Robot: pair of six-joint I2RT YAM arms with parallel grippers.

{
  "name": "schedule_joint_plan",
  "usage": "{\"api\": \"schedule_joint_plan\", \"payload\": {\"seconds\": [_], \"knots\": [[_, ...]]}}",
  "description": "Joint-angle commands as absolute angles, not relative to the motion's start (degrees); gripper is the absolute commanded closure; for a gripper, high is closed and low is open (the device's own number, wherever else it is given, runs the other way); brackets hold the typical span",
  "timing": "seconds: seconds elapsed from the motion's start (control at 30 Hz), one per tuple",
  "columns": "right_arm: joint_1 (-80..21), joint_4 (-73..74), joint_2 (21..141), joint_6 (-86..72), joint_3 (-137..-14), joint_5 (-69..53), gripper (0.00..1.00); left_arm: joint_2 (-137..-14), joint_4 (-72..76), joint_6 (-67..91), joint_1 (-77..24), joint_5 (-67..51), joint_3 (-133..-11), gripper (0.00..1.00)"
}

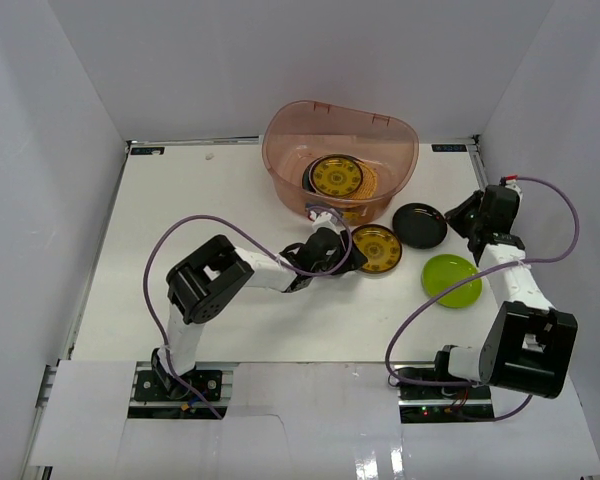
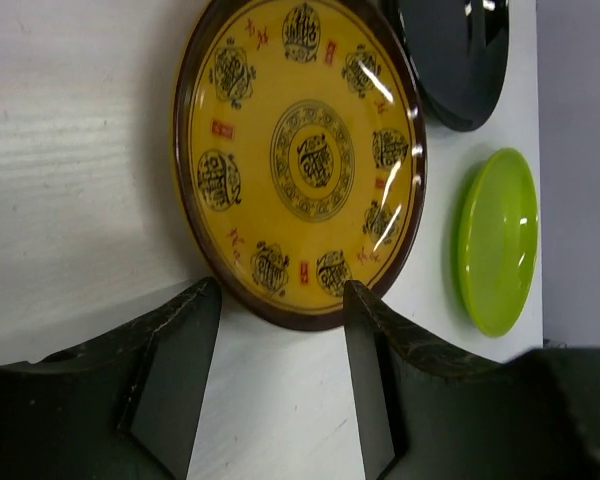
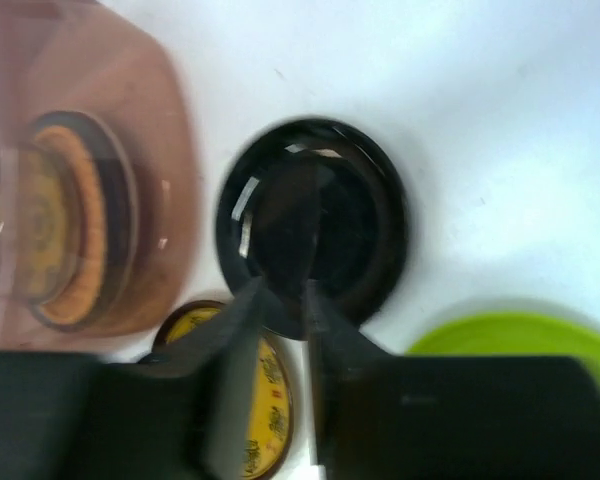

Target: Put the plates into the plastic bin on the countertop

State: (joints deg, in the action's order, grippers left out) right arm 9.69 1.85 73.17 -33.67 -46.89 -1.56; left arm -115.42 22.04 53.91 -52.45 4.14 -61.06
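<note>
Looking down from above, we see the plastic bin [image 1: 401,131], a translucent pinkish-brown tub with rounded walls and a rim, standing at the far middle of the flat white countertop [image 1: 180,200]. Inside it lies a stack topped by a glossy round yellow-patterned plate [image 1: 337,177], with a woven tan edge [image 1: 376,180] showing beside it.

Three round plates lie on the counter just in front of the bin. One is a second yellow-patterned plate [image 2: 300,160] with a dark brown rim and printed medallions. Next to it sit a shiny black plate [image 1: 419,225] and a smooth lime green plate [image 1: 451,280].

The left gripper [image 2: 280,322] is spread wide, its dark fingers [image 2: 180,370] standing either side of the near rim of the yellow plate on the counter.

The right gripper [image 3: 285,300] is in the air, short of the black plate. In its blurred wrist view the fingers are drawn close, with a thin slit between them.
</note>
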Motion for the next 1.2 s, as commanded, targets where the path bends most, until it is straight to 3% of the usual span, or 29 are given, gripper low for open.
{"api": "schedule_joint_plan", "payload": {"seconds": [0.0, 0.1, 0.17, 0.23, 0.33, 0.37, 0.57, 0.67, 0.83, 0.9, 0.97, 1.17], "knots": [[11.4, -3.9, 74.3, -33.7, -45.7, 0.5, 0.63, -119.4, 18.9, 54.9, -52.6, 9.1, -62.5, 0.38], [13.2, -3.9, 78.5, -30.4, -46.5, 0.6, 0.53, -120.9, 18.8, 55.0, -52.6, 9.2, -63.6, 0.51], [14.6, -3.8, 80.8, -29.8, -46.8, -1.3, 0.47, -121.1, 18.8, 55.0, -52.6, 9.8, -63.5, 0.67], [15.2, -3.9, 84.0, -29.1, -46.8, -2.7, 0.46, -120.8, 18.3, 54.7, -52.6, 10.6, -63.0, 0.81], [15.4, -3.9, 88.0, -28.0, -47.6, -3.5, 0.45, -119.5, 18.0, 53.4, -52.6, 11.9, -61.4, 0.91], [15.6, -4.0, 88.8, -27.9, -47.8, -4.0, 0.45, -119.2, 18.0, 53.2, -52.6, 12.0, -60.7, 1.0], [15.9, -5.9, 95.7, -28.8, -49.1, -8.6, 0.44, -113.1, 17.9, 52.3, -52.5, 10.9, -53.9, 1.0], [16.0, -7.4, 97.6, -30.2, -49.0, -10.6, 0.5, -106.4, 17.4, 51.7, -52.6, 8.9, -49.1, 1.0], [16.4, -10.4, 97.4, -34.7, -46.8, -9.5, 0.85, -90.9, 15.0, 49.0, -52.5, 7.4, -44.7, 1.0], [16.6, -10.6, 95.3, -36.0, -46.0, -7.4, 0.92, -84.1, 11.9, 46.7, -52.6, 7.6, -46.8, 1.0], [17.0, -11.0, 91.4, -37.4, -44.8, -5.1, 0.92, -80.5, 7.6, 43.9, -52.4, 8.4, -52.2, 1.0], [17.3, -11.0, 78.2, -39.5, -45.5, -2.1, 0.92, -82.9, 1.1, 40.8, -45.3, 2.7, -67.7, 1.0]]}}
